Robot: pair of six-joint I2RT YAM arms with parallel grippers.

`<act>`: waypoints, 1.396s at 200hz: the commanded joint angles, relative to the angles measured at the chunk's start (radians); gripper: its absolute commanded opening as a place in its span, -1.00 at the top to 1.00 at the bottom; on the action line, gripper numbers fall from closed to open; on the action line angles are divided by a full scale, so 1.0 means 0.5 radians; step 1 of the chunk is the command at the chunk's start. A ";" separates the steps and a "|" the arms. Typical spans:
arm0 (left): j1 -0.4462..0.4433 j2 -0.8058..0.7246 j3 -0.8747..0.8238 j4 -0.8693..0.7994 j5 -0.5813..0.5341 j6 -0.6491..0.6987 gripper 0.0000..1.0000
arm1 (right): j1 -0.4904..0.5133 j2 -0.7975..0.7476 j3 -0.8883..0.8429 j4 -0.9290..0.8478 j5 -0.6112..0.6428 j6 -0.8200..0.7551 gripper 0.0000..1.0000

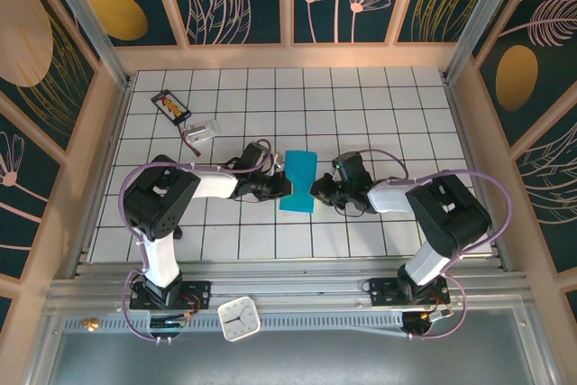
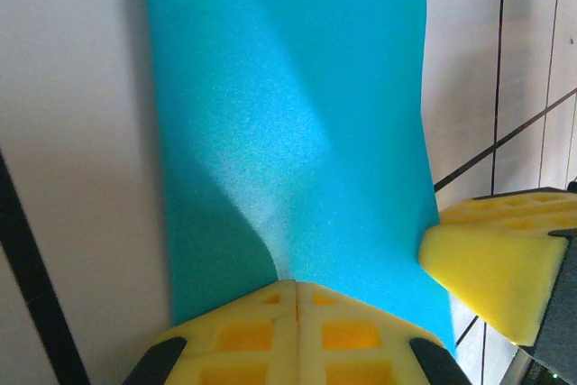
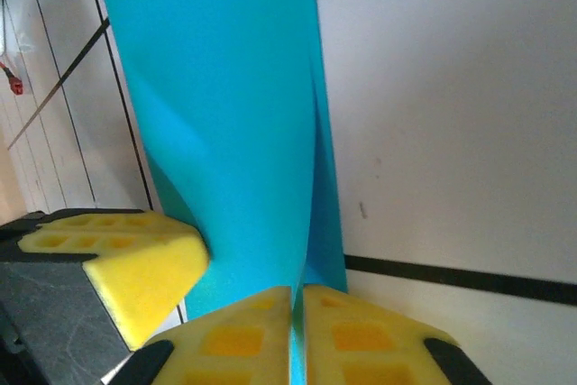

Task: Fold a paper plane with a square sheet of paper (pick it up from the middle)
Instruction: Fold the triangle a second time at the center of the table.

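Square sheet of paper [image 1: 298,178], one single teal-blue piece, is held from two sides at the middle of the table. The left gripper [image 1: 287,187] has its two yellow pads pressed fully together on the left edge of the sheet; in the left wrist view this gripper [image 2: 296,288] shows no gap between the pads, and the paper [image 2: 288,114] rises from them. The right gripper [image 1: 315,191] is also closed on the sheet, at its right edge. In the right wrist view the right gripper [image 3: 297,295] has its pads almost touching, with a thin line of blue between them. Each wrist camera sees also one pad of the other gripper, just beside the paper. The sheet [image 3: 225,105] looks as a narrow rectangle, longer toward the far side than it is wide, and a second layer is visible along its right edge, so it is folded. Its surface is bowed, not flat. Around it, the white tiled table [image 1: 406,114] carries two more small things, both well apart at the far left: one black card with orange marks [image 1: 170,105] and one small clear object with a red wire [image 1: 202,130]. One white clock [image 1: 239,319] lies on the near rail between the two arm bases.
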 commanded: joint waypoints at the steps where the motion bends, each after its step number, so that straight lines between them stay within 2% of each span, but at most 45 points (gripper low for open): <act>1: -0.002 0.097 -0.002 -0.192 -0.055 0.062 1.00 | -0.007 0.051 0.047 0.112 -0.078 0.036 0.81; 24: -0.004 0.094 0.010 -0.203 -0.053 0.068 1.00 | -0.009 0.056 0.048 0.125 -0.098 0.044 0.90; 38: -0.004 0.078 0.014 -0.192 -0.050 0.074 1.00 | -0.080 0.043 0.045 0.110 -0.109 0.058 0.96; 51: -0.002 0.039 0.022 -0.164 -0.053 0.086 0.82 | -0.094 0.014 0.045 0.078 -0.112 0.083 1.00; 69: -0.003 -0.047 0.024 -0.114 -0.064 0.133 0.44 | -0.098 -0.019 0.048 0.057 -0.147 0.174 1.00; 90: -0.009 -0.220 -0.061 0.019 -0.124 0.181 0.18 | -0.091 -0.074 0.042 0.055 -0.187 0.326 1.00; 112: -0.046 -0.469 -0.254 0.205 -0.232 0.231 0.03 | -0.087 -0.152 0.029 0.021 -0.179 0.438 1.00; 136: -0.168 -0.667 -0.463 0.426 -0.389 0.363 -0.08 | -0.098 -0.183 0.033 -0.016 -0.203 0.509 1.00; 172: -0.354 -0.752 -0.572 0.559 -0.640 0.676 -0.22 | -0.112 -0.162 0.045 -0.003 -0.275 0.585 1.00; 205: -0.478 -0.794 -0.619 0.640 -0.778 0.935 -0.51 | -0.127 -0.151 0.045 0.032 -0.311 0.629 1.00; 279: -0.599 -0.552 -0.438 0.553 -0.976 1.335 -0.59 | -0.130 -0.107 0.039 0.118 -0.353 0.681 1.00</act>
